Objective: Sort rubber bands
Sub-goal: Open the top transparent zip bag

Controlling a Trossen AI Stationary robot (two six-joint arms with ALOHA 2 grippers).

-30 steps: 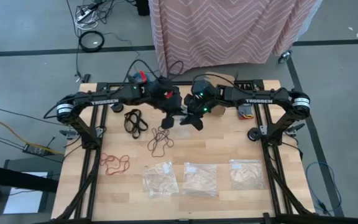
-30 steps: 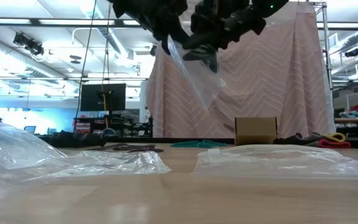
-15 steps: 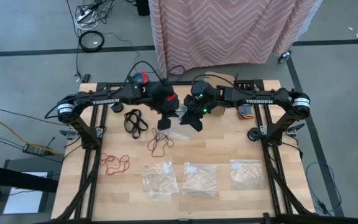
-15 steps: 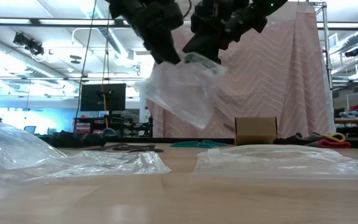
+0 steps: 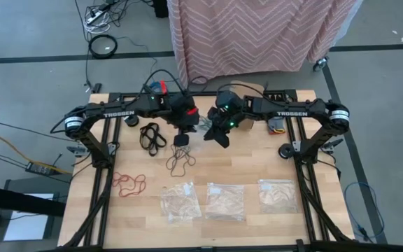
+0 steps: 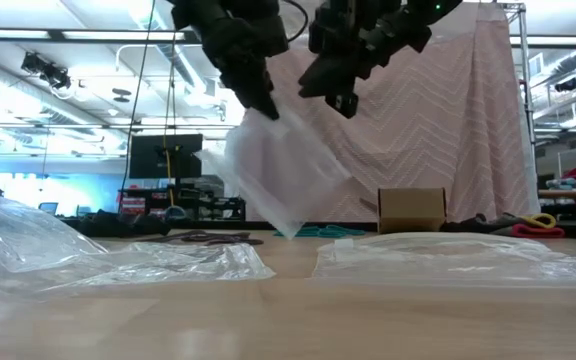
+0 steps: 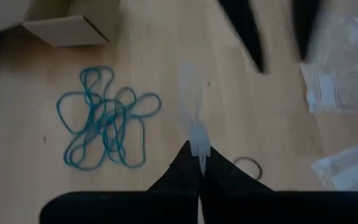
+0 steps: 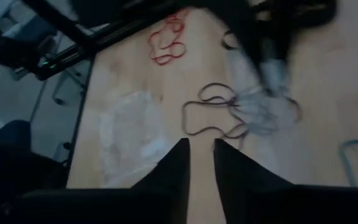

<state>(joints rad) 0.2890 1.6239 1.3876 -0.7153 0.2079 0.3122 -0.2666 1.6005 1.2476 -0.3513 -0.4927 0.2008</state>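
Both arms are raised over the far middle of the table (image 5: 257,164), meeting almost nose to nose. The left gripper (image 6: 265,103) has its fingers pinched together on the top edge of a clear plastic bag (image 6: 278,170), which hangs limp and slanted above the wood, presumably held up so that its mouth can be opened. The right gripper (image 6: 341,96) sits just beside it, fingers a narrow gap apart with nothing between them, so it looks to be after the bag's other lip without having it. The rubber bands are all on the table in their own heaps: the teal cluster (image 7: 104,118) under the bag near a small cardboard box (image 7: 67,28), the dark brown cluster (image 5: 180,159) just toward the near side of the grippers, the black cluster (image 5: 152,136) to the left, the red cluster (image 5: 129,183) near the left edge. Three more bags (image 5: 224,201) lie flat in a row along the near side, likely one for each colour.
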